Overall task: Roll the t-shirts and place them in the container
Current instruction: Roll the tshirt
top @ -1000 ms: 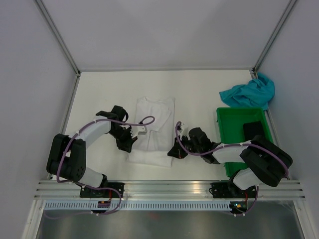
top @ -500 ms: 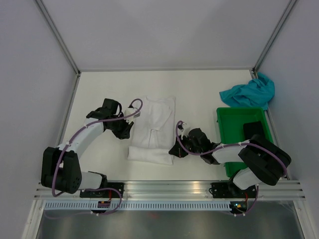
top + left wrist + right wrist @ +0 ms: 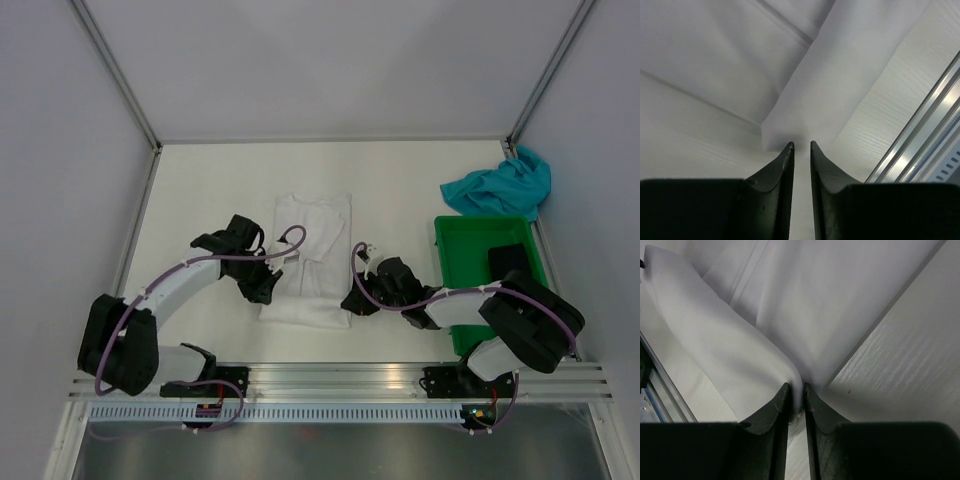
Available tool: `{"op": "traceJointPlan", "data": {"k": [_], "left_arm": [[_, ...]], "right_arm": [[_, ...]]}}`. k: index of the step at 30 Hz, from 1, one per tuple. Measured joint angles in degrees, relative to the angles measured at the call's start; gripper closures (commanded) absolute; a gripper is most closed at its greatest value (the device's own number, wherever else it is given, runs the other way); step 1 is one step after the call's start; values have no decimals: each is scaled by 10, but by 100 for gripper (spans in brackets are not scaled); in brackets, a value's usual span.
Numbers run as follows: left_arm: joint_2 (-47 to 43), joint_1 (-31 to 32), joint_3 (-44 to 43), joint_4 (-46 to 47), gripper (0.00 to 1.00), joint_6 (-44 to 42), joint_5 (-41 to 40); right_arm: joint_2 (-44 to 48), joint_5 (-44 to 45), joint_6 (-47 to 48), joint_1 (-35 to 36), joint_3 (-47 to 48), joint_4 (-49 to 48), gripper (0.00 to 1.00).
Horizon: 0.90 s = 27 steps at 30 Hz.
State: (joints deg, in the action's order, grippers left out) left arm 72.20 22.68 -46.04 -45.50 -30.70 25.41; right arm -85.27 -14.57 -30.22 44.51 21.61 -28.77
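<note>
The white t-shirt (image 3: pixel 312 240) lies folded lengthwise at mid-table, its near end turned over into a thick band (image 3: pixel 300 312). My left gripper (image 3: pixel 266 290) is at the band's left corner. In the left wrist view its fingertips (image 3: pixel 789 148) stand almost together on that corner of the cloth (image 3: pixel 790 120). My right gripper (image 3: pixel 352 303) is shut on the band's right corner, and the cloth (image 3: pixel 730 355) bunches between its fingers (image 3: pixel 783 390). The teal-blue t-shirt (image 3: pixel 500 187) lies crumpled at the back right.
A green crate (image 3: pixel 480 255) stands right of the right arm, below the teal shirt. The metal rail of the table's near edge (image 3: pixel 920 135) runs in front of the left gripper. Frame posts stand at the back corners.
My left gripper swung away up and to the left of the shirt, then came back down to the band's left corner. My right gripper has held its corner throughout.
</note>
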Motion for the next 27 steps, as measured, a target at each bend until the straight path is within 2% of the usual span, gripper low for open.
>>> {"op": "traceJointPlan", "data": {"k": [3, 6, 9, 13, 15, 17, 20, 21, 22, 23, 24, 25, 27], "left_arm": [[75, 11, -4, 14, 81, 2, -14], [107, 15, -3, 22, 83, 3, -29], [104, 15, 2, 35, 82, 3, -33], [90, 15, 9, 47, 82, 3, -40], [82, 15, 11, 52, 81, 3, -40], [76, 15, 12, 54, 81, 3, -39], [73, 15, 15, 61, 80, 3, -38], [73, 15, 17, 65, 80, 3, -38], [73, 15, 19, 67, 79, 3, -38], [72, 15, 21, 69, 78, 3, -39], [71, 15, 24, 69, 78, 3, -40], [69, 15, 27, 70, 78, 3, -41], [63, 15, 33, 70, 77, 3, -44]], "right_arm": [[5, 8, 3, 0, 9, 17, 68], [28, 21, 10, 0, 14, 47, 61], [78, 38, 29, 0, 20, 90, 60], [172, 58, 70, 0, 41, 150, 49], [225, 66, 90, 0, 55, 172, 48], [276, 72, 104, 0, 66, 175, 50], [330, 77, 99, 0, 70, 163, 62], [344, 78, 92, 0, 68, 156, 70], [355, 77, 87, 0, 62, 145, 88], [362, 73, 85, 0, 52, 130, 90], [365, 69, 79, 0, 42, 124, 88], [363, 66, 75, 0, 35, 125, 72], [344, 68, 77, 5, 31, 142, 52]]}}
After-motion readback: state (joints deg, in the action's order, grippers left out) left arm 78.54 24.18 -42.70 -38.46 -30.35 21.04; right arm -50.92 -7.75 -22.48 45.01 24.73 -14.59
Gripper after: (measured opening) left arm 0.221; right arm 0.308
